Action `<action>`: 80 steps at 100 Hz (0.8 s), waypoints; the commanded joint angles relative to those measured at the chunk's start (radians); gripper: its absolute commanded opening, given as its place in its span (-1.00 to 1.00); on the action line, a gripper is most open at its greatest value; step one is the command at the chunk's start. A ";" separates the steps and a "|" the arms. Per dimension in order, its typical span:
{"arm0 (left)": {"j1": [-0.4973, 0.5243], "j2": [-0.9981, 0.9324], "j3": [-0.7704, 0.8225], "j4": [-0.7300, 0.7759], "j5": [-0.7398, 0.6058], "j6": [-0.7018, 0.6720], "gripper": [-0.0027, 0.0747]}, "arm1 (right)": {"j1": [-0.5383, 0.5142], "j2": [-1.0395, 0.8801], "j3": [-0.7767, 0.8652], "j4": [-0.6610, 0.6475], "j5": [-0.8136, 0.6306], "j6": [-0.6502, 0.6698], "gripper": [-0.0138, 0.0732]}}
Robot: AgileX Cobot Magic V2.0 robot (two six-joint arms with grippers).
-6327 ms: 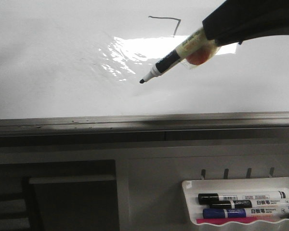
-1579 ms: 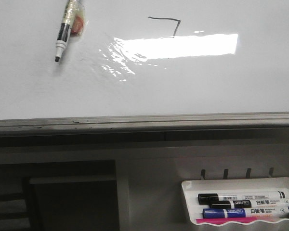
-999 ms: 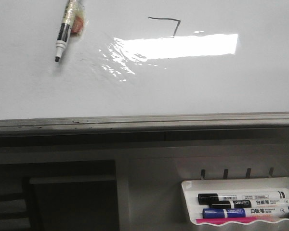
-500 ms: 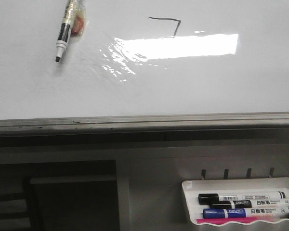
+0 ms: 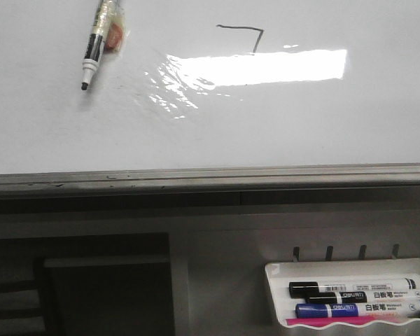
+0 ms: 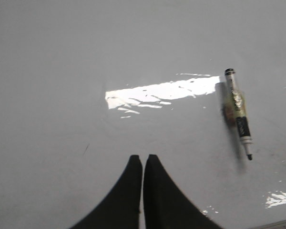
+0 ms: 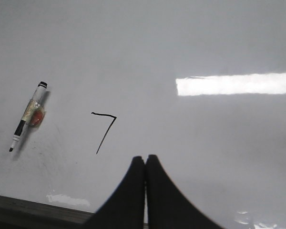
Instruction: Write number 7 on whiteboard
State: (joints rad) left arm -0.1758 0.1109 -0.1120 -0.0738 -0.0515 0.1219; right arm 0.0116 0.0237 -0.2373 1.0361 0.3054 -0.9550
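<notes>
The number 7 (image 5: 243,33) is a thin black line near the top middle of the whiteboard (image 5: 280,119); the glare hides its lower stroke. In the right wrist view the whole 7 (image 7: 106,130) shows. A taped black marker (image 5: 98,43) lies loose on the board at the upper left, tip toward the rail; it also shows in the left wrist view (image 6: 238,112) and the right wrist view (image 7: 27,116). My left gripper (image 6: 143,157) and right gripper (image 7: 145,158) are shut and empty above the board. Neither gripper shows in the front view.
The board's grey bottom rail (image 5: 210,178) runs across the front view. Below it at the right hangs a small white marker tray (image 5: 280,276) holding black, blue and pink markers (image 5: 350,288). A dark opening (image 5: 77,294) sits at the lower left.
The right gripper held the marker over the board 6.3 s ago; the marker now lies loose at the upper left and the arm has left the front view. Nothing has moved over the last 1.6 s.
</notes>
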 commanded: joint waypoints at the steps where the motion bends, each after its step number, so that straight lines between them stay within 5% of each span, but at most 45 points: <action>1: 0.048 -0.018 0.000 0.039 -0.054 -0.054 -0.98 | -0.005 0.013 -0.025 0.024 -0.036 -0.007 -0.83; 26: 0.152 -0.105 0.111 0.039 -0.034 -0.054 -0.98 | -0.005 0.013 -0.025 0.024 -0.036 -0.007 -0.83; 80: 0.179 -0.147 0.147 0.031 0.021 -0.054 -0.98 | -0.005 0.013 -0.025 0.024 -0.035 -0.007 -0.83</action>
State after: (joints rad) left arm 0.0078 -0.0038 0.0000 -0.0352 0.0369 0.0798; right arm 0.0116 0.0237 -0.2373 1.0361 0.3089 -0.9554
